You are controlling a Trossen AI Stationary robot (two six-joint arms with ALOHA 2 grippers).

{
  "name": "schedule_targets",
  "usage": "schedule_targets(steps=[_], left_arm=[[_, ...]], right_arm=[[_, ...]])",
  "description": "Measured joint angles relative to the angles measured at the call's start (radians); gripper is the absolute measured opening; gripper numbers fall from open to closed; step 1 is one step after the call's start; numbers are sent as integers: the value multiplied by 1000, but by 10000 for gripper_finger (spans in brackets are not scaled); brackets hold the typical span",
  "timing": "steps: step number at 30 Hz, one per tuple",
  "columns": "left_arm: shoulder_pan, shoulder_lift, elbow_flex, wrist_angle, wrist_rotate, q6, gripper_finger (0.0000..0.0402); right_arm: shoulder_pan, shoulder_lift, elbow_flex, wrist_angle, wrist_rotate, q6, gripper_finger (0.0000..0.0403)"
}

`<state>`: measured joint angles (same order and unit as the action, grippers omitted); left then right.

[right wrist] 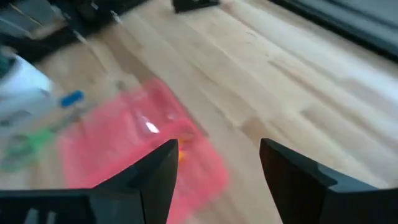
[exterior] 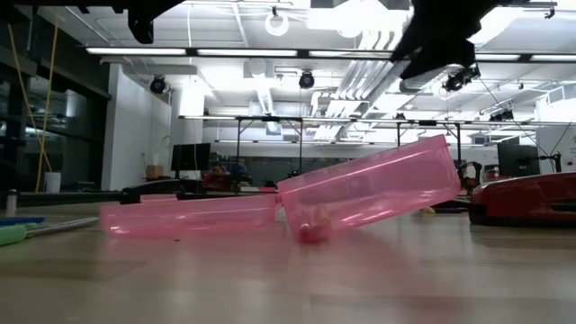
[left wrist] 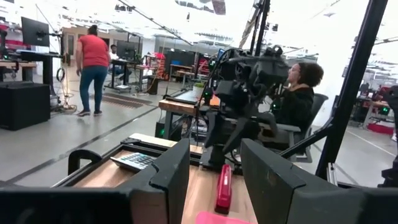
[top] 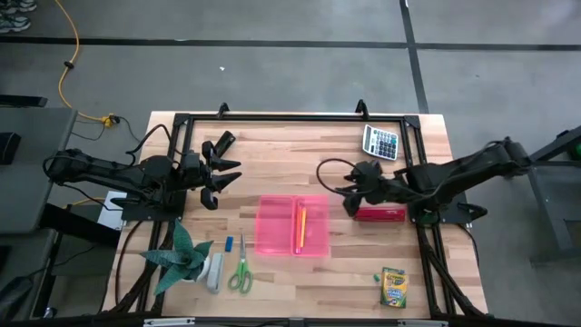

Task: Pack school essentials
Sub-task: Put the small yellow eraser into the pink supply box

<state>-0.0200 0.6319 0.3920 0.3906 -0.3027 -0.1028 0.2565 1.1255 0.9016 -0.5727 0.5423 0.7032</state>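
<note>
Seen from above, both dark arms hang over a wooden table point(top: 300, 272). Left gripper point(top: 221, 177) is at the table's left, fingers spread apart and holding nothing; right gripper point(top: 349, 191) is toward the right, also empty, its fingers apart. Between them lies an open pink pencil case point(top: 292, 225) with an orange pencil point(top: 300, 224) inside, closer to the right gripper. A red stapler point(top: 381, 213) lies just beside the right gripper, and a calculator point(top: 380, 142) sits near the far edge. Along the near edge, from left: a green potted plant point(top: 182, 257), a small blue eraser point(top: 229, 243), green-handled scissors point(top: 241, 272), and, well to the right, a yellow-green crayon box point(top: 394, 289); its label cannot be read.

At table height, the pink pencil case point(exterior: 360, 189) stands with one half tilted up and the other flat on the wood; the red stapler point(exterior: 526, 200) is to its right.

Past the left gripper's spread fingers point(left wrist: 168, 180), the left wrist view shows the red stapler point(left wrist: 224, 188), the calculator point(left wrist: 134, 160), the right arm point(left wrist: 249, 87) and three people point(left wrist: 93, 65) in the room behind.

Past the right gripper's parted fingers point(right wrist: 155, 180), the right wrist view shows the pink case point(right wrist: 137, 149) lying below, with the blue eraser point(right wrist: 71, 98) and green scissors point(right wrist: 28, 143) beyond it.
</note>
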Motion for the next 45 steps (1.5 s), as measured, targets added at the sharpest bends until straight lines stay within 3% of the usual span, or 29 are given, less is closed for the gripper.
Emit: schedule_targets(steps=[4, 11, 17, 22, 25, 45], left_arm=[[0, 0, 0, -1, -5, -13, 131], [0, 0, 0, -4, -26, -44, 131], [0, 0, 0, -5, -27, -44, 131], [0, 0, 0, -13, -27, -25, 131], [0, 0, 0, -13, -26, -17, 131], [0, 0, 0, -12, -23, 10, 131]], right_arm=[[0, -53, -78, -2, 16, -16, 218], [-56, -184, -398, 500, -167, -36, 217], [-102, -229, -439, 826, -211, -396, 217], [-101, -238, -373, 853, -193, -612, 217], [-102, -238, -345, 854, -155, -572, 217], [-101, -238, -333, 846, -160, -528, 217]])
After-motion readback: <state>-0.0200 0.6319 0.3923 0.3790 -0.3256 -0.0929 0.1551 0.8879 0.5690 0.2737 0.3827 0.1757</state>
